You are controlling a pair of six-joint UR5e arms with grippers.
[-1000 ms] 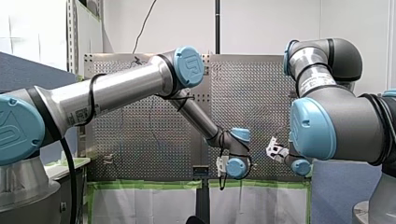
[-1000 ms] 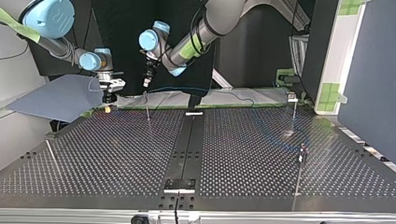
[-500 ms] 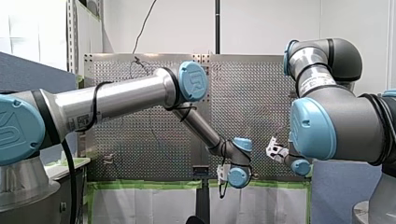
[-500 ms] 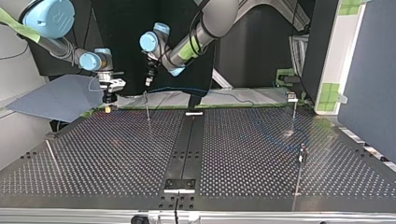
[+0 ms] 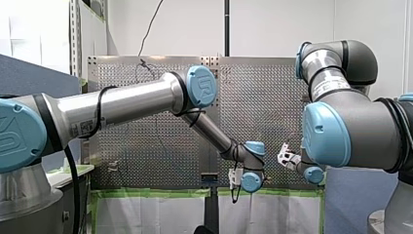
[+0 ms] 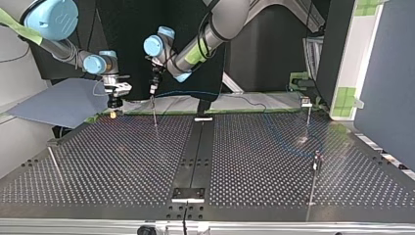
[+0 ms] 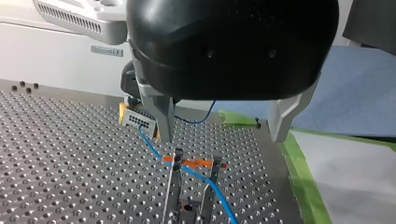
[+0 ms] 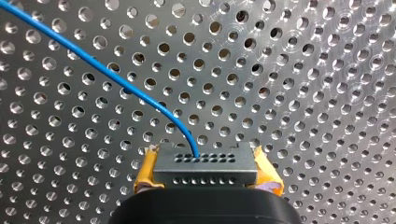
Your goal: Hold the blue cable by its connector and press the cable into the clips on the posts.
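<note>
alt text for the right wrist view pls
My right pincer is shut on a grey connector, with its yellow pads pressed against the block's two ends. A blue cable leaves the connector's front face and curves away over the perforated table ahead of the pincer.

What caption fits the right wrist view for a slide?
Right tool clamps the connector between yellow pads; blue cable arcs away over the perforated table.
</note>
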